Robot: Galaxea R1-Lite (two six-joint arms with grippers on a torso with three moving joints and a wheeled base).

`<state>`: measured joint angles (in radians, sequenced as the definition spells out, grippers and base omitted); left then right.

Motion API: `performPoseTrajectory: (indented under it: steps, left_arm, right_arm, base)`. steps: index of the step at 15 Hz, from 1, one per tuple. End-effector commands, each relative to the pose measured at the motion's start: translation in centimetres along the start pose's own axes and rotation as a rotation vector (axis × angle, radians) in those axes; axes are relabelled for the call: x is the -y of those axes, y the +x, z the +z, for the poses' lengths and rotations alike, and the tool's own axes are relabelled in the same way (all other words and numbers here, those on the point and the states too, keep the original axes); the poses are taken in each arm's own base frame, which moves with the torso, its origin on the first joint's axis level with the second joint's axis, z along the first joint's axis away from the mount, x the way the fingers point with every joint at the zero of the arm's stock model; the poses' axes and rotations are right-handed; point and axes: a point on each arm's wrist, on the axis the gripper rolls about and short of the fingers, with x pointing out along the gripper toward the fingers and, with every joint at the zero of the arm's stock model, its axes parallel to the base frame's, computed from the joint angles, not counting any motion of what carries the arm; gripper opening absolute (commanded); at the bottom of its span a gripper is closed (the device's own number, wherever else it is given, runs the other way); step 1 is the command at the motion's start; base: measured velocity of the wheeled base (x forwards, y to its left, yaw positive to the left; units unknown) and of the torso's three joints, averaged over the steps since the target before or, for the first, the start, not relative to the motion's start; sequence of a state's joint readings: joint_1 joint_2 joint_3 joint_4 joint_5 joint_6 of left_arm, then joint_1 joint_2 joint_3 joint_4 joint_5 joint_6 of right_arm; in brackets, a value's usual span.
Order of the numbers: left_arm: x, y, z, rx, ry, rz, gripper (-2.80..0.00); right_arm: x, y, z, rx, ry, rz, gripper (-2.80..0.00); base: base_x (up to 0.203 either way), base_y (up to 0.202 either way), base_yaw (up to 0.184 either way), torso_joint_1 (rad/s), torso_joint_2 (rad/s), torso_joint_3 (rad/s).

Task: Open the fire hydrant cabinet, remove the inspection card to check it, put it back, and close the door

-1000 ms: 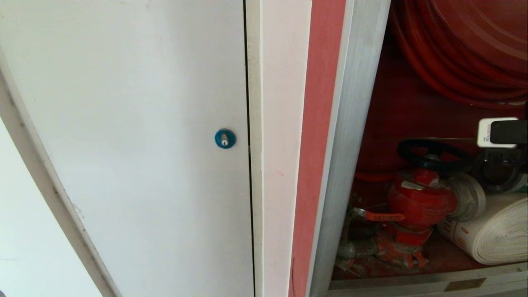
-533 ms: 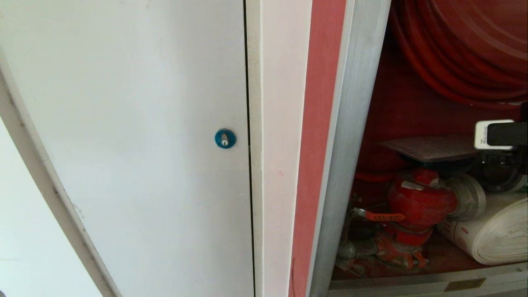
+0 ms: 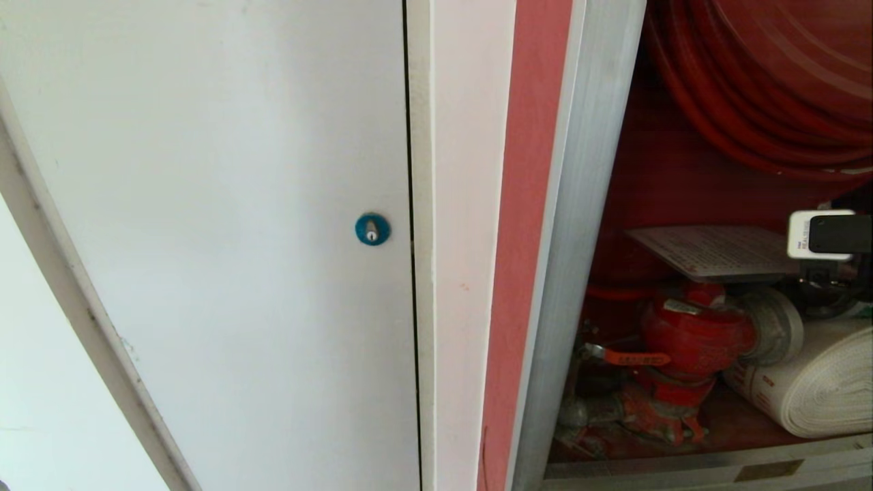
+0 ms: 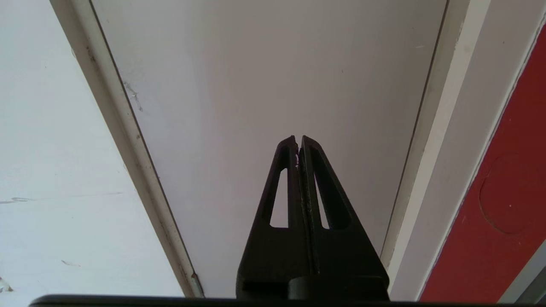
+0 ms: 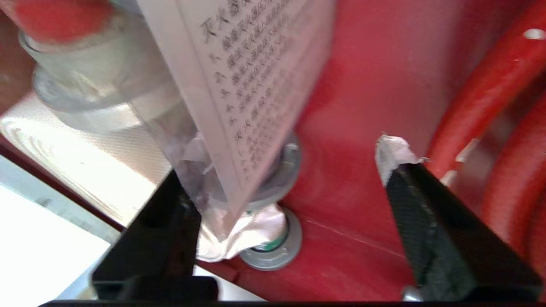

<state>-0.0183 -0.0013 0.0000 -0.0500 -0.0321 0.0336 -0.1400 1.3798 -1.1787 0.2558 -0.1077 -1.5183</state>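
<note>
— White inspection card [image 3: 716, 251] in the head view?
— Lying flat atop the red hydrant valve [image 3: 696, 334] inside the fire hydrant cabinet [image 3: 586, 225], long axis running toward the right gripper [image 5: 290, 179].
— Left wrist?
— Left gripper [image 4: 299, 143] closed, empty, facing a white panel door [image 4: 273, 76].
— Right wrist?
— Jaws spread wide, card edge between them, ungripped.

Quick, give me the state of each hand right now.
Left hand: closed, empty, parked in front of the white panel door.
Right hand: open inside the fire hydrant cabinet, inspection card between its fingers, not clamped.
</note>
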Motion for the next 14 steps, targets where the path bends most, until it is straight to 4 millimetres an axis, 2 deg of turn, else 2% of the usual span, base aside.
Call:
performPoseTrajectory:
  steps: [1, 3, 6, 12, 13, 14]
  left_arm:
    - [0.0, 0.1, -0.6, -0.022, -0.001, -0.001, -2.80]
    - [0.0, 0.1, -0.6, -0.021, -0.001, -0.001, -2.80]
    - [0.0, 0.1, -0.6, -0.021, -0.001, -0.001, -2.80]
    - [0.0, 0.1, -0.6, -0.021, -0.001, -0.001, -2.80]
    - [0.0, 0.1, -0.6, -0.022, -0.001, -0.001, -2.80]
    - [0.0, 0.1, -0.6, -0.021, -0.001, -0.001, -2.80]
  right_arm:
    - [-1.0, -0.2, -0.1, 0.001, -0.004, -0.005, 0.00]
    - [-1.6, -0.9, -0.2, 0.003, 0.000, -0.027, 0.00]
    - [-2.3, -3.0, -0.4, 0.031, 0.008, -0.061, 0.00]
    - [-5.1, -9.6, -1.1, 0.112, 0.064, -0.185, 0.00]
    - [-5.7, -10.7, -1.2, 0.129, 0.076, -0.199, -2.80]
    - [-6.3, -11.5, -1.3, 0.141, 0.097, -0.192, -2.80]
  base:
    - [0.000, 0.000, 0.000, 0.000, 0.00, 0.000]
    - [0.000, 0.000, 0.000, 0.000, 0.00, 0.000]
    - [0.000, 0.000, 0.000, 0.000, 0.00, 0.000]
    - [0.000, 0.000, 0.000, 0.000, 0.00, 0.000]
    - [0.000, 0.000, 0.000, 0.000, 0.00, 0.000]
    - [0.000, 0.000, 0.000, 0.000, 0.00, 0.000]
